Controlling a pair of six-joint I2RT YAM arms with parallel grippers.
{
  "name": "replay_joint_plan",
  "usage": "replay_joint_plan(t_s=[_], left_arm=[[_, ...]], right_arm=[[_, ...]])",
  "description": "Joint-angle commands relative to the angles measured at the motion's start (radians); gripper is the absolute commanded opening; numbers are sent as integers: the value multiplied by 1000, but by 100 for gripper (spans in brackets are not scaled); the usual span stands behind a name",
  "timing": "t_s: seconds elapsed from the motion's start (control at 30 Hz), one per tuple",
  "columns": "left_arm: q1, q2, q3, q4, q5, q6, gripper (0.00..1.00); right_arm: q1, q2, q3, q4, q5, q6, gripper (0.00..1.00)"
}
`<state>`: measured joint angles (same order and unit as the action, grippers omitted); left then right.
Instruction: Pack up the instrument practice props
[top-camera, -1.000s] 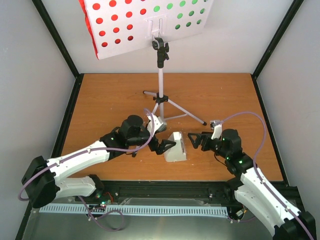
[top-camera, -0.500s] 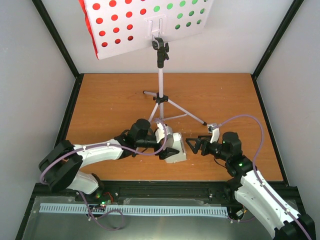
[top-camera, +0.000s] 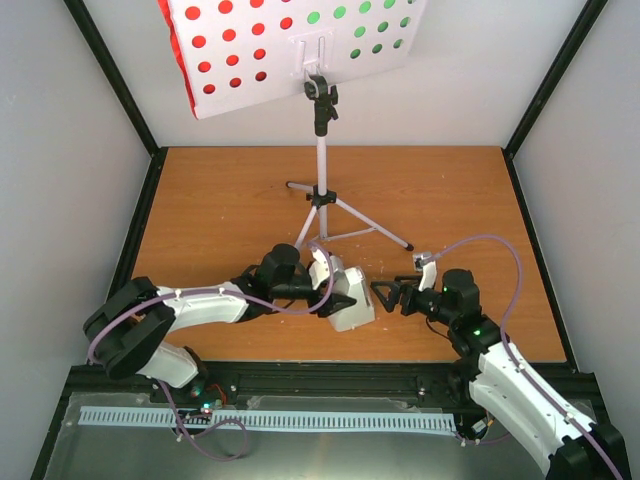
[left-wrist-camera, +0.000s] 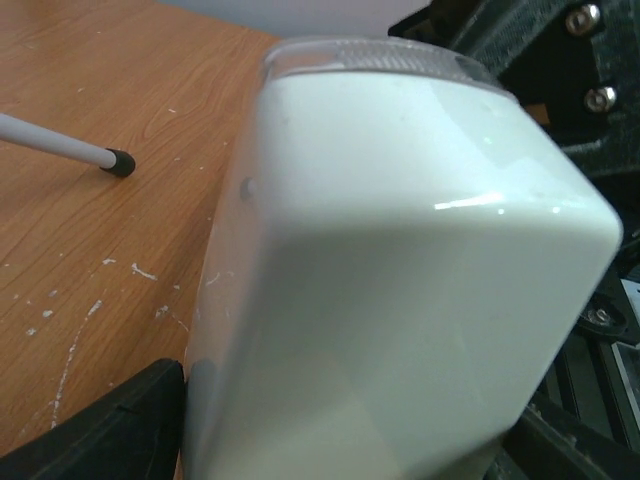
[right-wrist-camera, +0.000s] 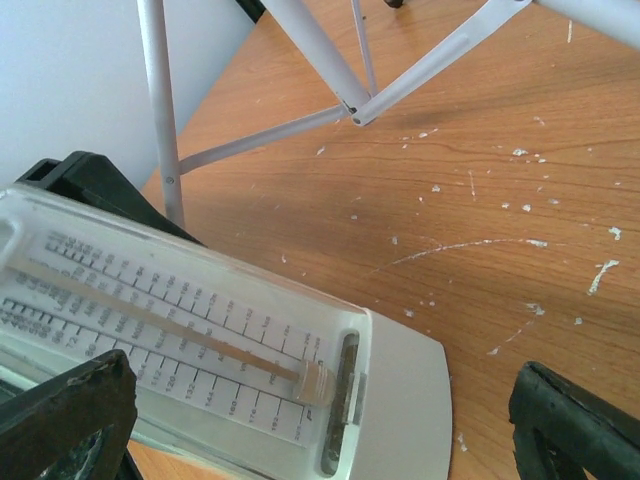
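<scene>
The white metronome lies on the wooden table between the two arms. In the left wrist view its white back fills the span between the fingers. My left gripper straddles the metronome, its dark fingers pressed against the sides. My right gripper stands open just right of the metronome, whose clear cover and scale face it. The white perforated music stand rises on its silver tripod behind. The red sheet and green sheet show through its holes.
A tripod leg with a black tip rests on the table close behind the metronome, and more legs cross the right wrist view. Black frame posts and white walls close in the table. A black rail runs along the near edge.
My left gripper slid right onto the metronome and narrowed around it. The metronome shifted slightly right and turned. The right gripper edged a little left, still open.
</scene>
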<state>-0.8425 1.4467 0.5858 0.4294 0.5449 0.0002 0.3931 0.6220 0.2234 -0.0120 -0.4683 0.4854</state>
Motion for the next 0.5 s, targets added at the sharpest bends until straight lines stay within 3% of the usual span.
replay_joint_plan(t_s=[0.0, 0.23, 0.47], left_arm=[[5, 33, 26, 14, -44, -90, 69], [67, 76, 125, -88, 0, -277, 59], [116, 98, 232, -213, 91, -342, 58]], right_arm=[[1, 13, -39, 128, -35, 28, 100], [13, 64, -136, 403, -97, 63, 100], [153, 138, -99, 381, 21, -75, 100]])
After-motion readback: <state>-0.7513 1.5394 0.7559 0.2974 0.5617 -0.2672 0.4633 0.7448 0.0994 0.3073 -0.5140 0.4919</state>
